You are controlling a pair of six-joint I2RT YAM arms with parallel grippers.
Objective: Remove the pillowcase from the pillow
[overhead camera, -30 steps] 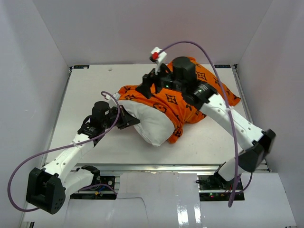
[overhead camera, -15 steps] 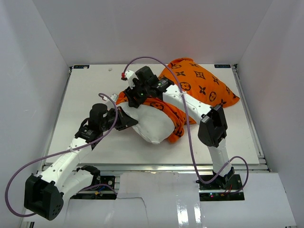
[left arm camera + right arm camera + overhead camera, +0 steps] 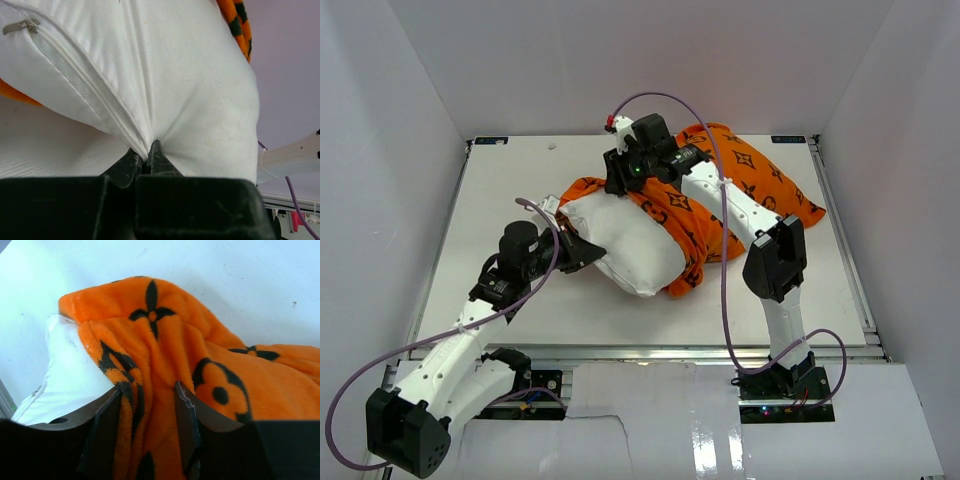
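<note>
The white pillow (image 3: 630, 245) lies mid-table, its near-left end bare. The orange pillowcase (image 3: 760, 180) with black motifs covers its far-right part and is bunched along the bare edge. My left gripper (image 3: 588, 250) is shut on the pillow's zipper seam at the near-left end; the left wrist view shows the gripper (image 3: 148, 155) pinching white fabric (image 3: 190, 75), with the orange pillowcase edge (image 3: 237, 20) behind. My right gripper (image 3: 620, 185) is at the pillowcase's open edge at the far left. In the right wrist view the gripper (image 3: 147, 390) is closing on a thick orange fold (image 3: 165, 335) beside the white pillow (image 3: 65, 370).
The white table (image 3: 510, 190) is ringed by white walls at the left, back and right. The right arm's purple cable (image 3: 720, 250) loops over the pillow. The left arm's cable (image 3: 380, 360) hangs off the near-left edge.
My right gripper came down to the pillowcase's edge and is closing on orange fabric. More white pillow shows. The left arm pulled slightly toward the near left.
</note>
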